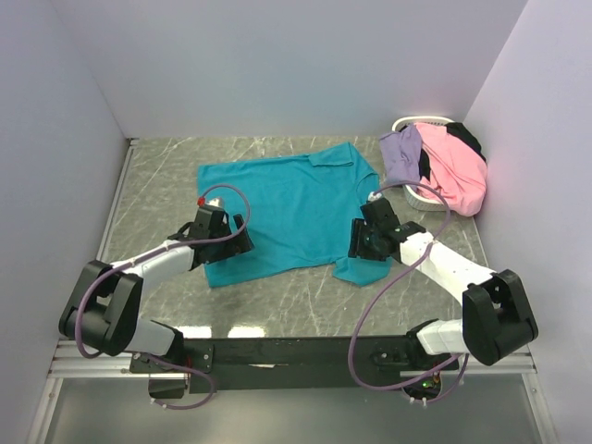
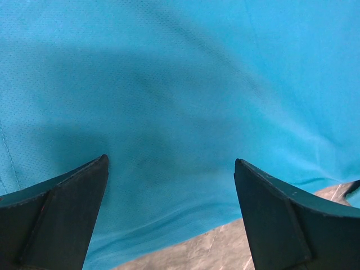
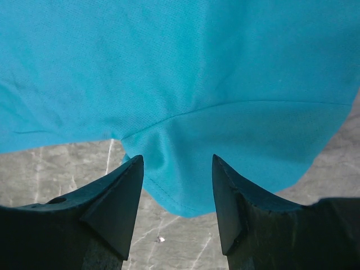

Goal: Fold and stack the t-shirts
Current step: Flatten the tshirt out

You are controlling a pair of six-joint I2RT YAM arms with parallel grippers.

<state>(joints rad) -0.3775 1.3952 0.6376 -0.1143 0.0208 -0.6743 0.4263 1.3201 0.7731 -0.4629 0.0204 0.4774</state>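
Note:
A teal t-shirt point(image 1: 287, 208) lies spread flat on the marble table. My left gripper point(image 1: 236, 242) is open over the shirt's lower left hem; in the left wrist view point(image 2: 171, 163) the teal cloth point(image 2: 180, 84) fills the space between the spread fingers point(image 2: 67, 208) and the hem runs just below. My right gripper point(image 1: 362, 244) is open at the shirt's lower right sleeve; in the right wrist view point(image 3: 177, 160) the sleeve point(image 3: 225, 146) lies between the fingertips point(image 3: 121, 197), not pinched. Pink point(image 1: 455, 166), lavender point(image 1: 401, 153) and black point(image 1: 467, 139) shirts lie in the basket.
A white wire-rimmed basket point(image 1: 418, 197) stands at the back right against the wall. Grey walls enclose the table on the left, back and right. Bare marble point(image 1: 305, 296) shows in front of the shirt, between the arms.

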